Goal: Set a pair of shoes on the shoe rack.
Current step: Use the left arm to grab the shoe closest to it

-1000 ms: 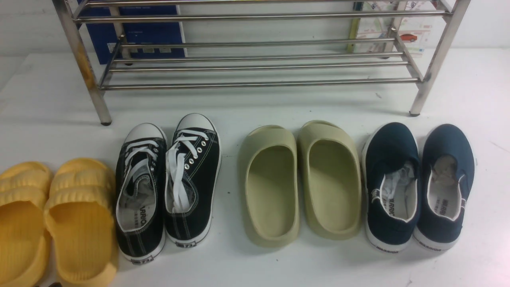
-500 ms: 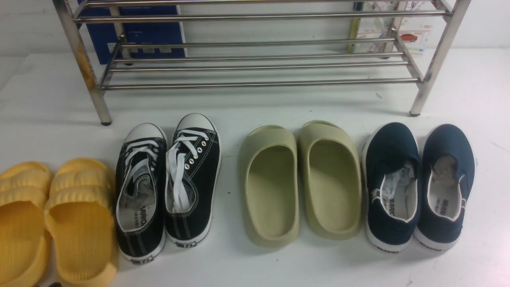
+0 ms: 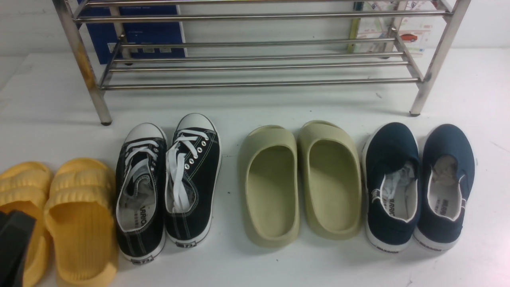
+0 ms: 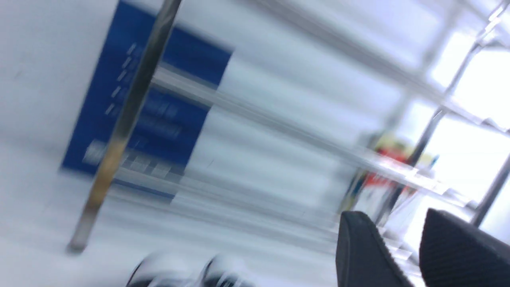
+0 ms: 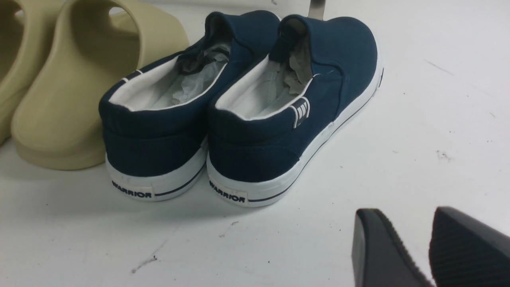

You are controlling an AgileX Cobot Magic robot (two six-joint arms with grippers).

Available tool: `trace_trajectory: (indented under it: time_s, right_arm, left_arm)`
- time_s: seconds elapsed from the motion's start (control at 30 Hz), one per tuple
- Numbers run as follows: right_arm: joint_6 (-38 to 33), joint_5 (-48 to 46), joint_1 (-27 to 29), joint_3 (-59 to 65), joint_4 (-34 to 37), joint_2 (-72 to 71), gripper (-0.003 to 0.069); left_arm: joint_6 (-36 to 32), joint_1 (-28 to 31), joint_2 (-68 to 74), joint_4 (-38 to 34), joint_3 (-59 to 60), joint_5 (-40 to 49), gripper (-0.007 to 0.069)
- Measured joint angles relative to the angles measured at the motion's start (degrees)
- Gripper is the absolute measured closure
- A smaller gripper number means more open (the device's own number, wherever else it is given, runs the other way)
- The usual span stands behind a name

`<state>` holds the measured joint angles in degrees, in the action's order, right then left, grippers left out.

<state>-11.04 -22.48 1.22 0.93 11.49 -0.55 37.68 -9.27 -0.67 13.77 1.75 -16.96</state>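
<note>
Black sneakers (image 3: 169, 187) sit side by side on the white table (image 3: 303, 267), toes toward the shoe rack (image 3: 259, 83). Both upright, white toe caps, white laces. Not on the rack; they stand in front of it, near its left end. Laces of the right-hand shoe are bunched over its opening.

Rack: shiny steel, horizontal round bars, legs on the table. Lower tier fully in the front view, the upper part cut off by the frame edge. Blue box (image 3: 139, 36) behind its left side, printed sheet with a red car picture (image 3: 410, 38) behind its right side.

Rest of the row, left to right: yellow slippers (image 3: 81, 223) just left of the sneakers, olive-beige slippers (image 3: 301, 187) to their right, then navy slip-ons (image 3: 418, 191) at the right end. All in front of the rack.

Left gripper (image 4: 394, 251): fingers apart, gap between them, nothing held. Dark part of it overlaps the leftmost yellow slipper in the front view; contact can't be told. Its wrist view is blurred, shows the rack and the sneaker toes.

Right gripper (image 5: 414, 249): fingers apart too, nothing between them, bare table behind. Navy slip-ons near it in its wrist view. Out of the front view.
</note>
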Motion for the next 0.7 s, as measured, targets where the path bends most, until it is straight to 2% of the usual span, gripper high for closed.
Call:
trace_trajectory:
  time_s: [0.03, 0.1, 0.13, 0.2, 0.27, 0.33, 0.37, 0.43, 0.5, 0.57, 0.6, 0.63, 0.7]
  right_arm:
    - [0.0, 0.0, 0.0, 0.0, 0.0, 0.0, 0.0421]
    - [0.0, 0.0, 0.0, 0.0, 0.0, 0.0, 0.0421]
    - [0.0, 0.0, 0.0, 0.0, 0.0, 0.0, 0.0421]
    - [0.0, 0.0, 0.0, 0.0, 0.0, 0.0, 0.0421]
    - [0.0, 0.0, 0.0, 0.0, 0.0, 0.0, 0.0421]
    - [0.0, 0.0, 0.0, 0.0, 0.0, 0.0, 0.0421]
    - [0.0, 0.0, 0.0, 0.0, 0.0, 0.0, 0.0421]
    - [0.0, 0.0, 0.0, 0.0, 0.0, 0.0, 0.042]
    - [0.0, 0.0, 0.0, 0.0, 0.0, 0.0, 0.042]
    - [0.0, 0.0, 0.0, 0.0, 0.0, 0.0, 0.042]
    - [0.0, 0.0, 0.0, 0.0, 0.0, 0.0, 0.042]
    - [0.0, 0.0, 0.0, 0.0, 0.0, 0.0, 0.042]
    - [0.0, 0.0, 0.0, 0.0, 0.0, 0.0, 0.042]
  left_arm:
    - [0.0, 0.0, 0.0, -0.68, 0.0, -5.71, 0.0386]
    - [0.19, 0.0, 0.0, -1.63, -0.23, -8.5, 0.0386]
    - [0.7, 0.0, 0.09, -4.31, -2.49, -10.08, 0.0386]
    - [0.78, 0.0, 0.67, -6.07, -4.94, -10.29, 0.0386]
    - [0.15, 0.0, 4.72, -9.63, -15.52, -8.72, 0.0386]
    - [-0.11, 0.0, 6.78, -10.15, -20.13, -6.92, 0.0386]
    - [-0.26, 0.0, 10.88, -10.67, -28.8, -1.59, 0.0386]
    - [-0.2, 0.0, 14.72, -10.85, -36.28, 5.77, 0.0386]
    - [-0.2, 0.0, 20.2, -11.06, -45.85, 19.33, 0.0386]
    - [-0.2, 0.0, 25.48, -10.98, -50.52, 30.6, 0.0386]
    - [-0.2, 0.0, 26.02, -10.98, -50.88, 32.92, 0.0386]
    - [-0.62, 0.0, 30.33, -10.1, -52.71, 41.32, 0.0386]
    - [-1.47, 0.0, 34.59, -8.8, -53.17, 47.96, 0.0386]
